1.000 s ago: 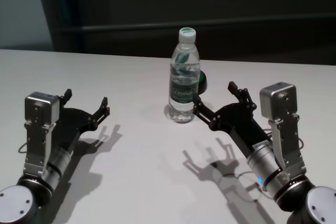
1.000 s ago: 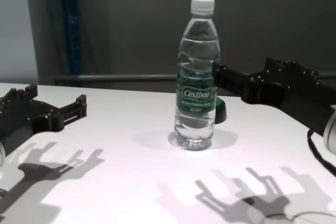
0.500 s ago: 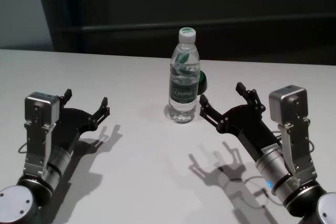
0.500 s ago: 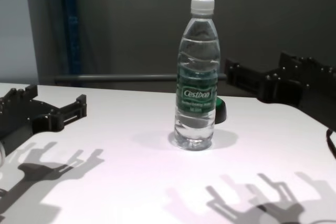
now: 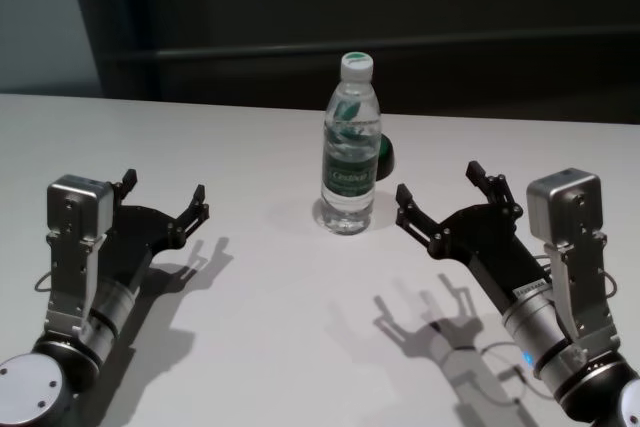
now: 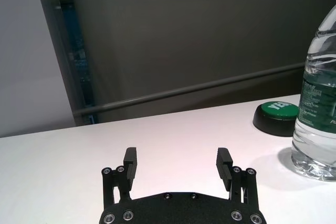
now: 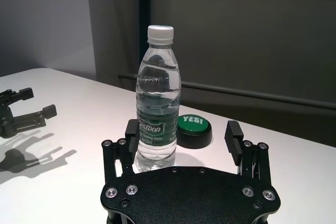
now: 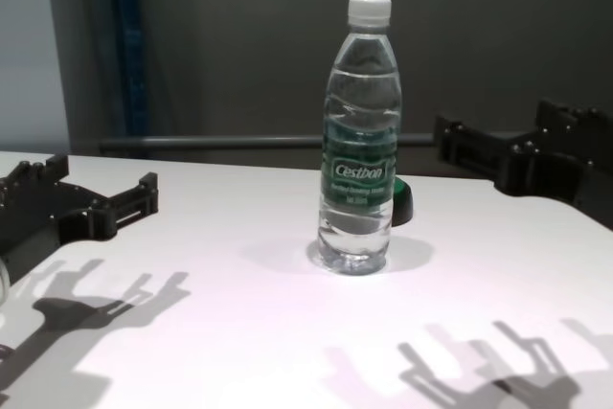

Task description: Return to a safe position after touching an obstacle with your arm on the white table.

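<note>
The obstacle, a clear water bottle (image 5: 350, 152) with a white cap and green label, stands upright at the middle back of the white table (image 5: 250, 147). My right gripper (image 5: 438, 182) hovers just right of the bottle, open and empty, with a small gap between its nearer finger and the bottle. The right wrist view shows the bottle (image 7: 156, 114) ahead of the open gripper (image 7: 182, 128), off toward one finger. Far to the left, my left gripper (image 5: 164, 185) rests low over the table, open and empty. The chest view shows the bottle (image 8: 359, 141) between both grippers.
A low black button with a green top (image 5: 385, 155) sits right behind the bottle, toward the right. A dark wall with a horizontal rail runs behind the table's far edge. White tabletop spreads between and in front of the arms.
My right gripper has drawn back to the right, away from the bottle it was beside. The bottle stays upright in place. The left arm has not moved.
</note>
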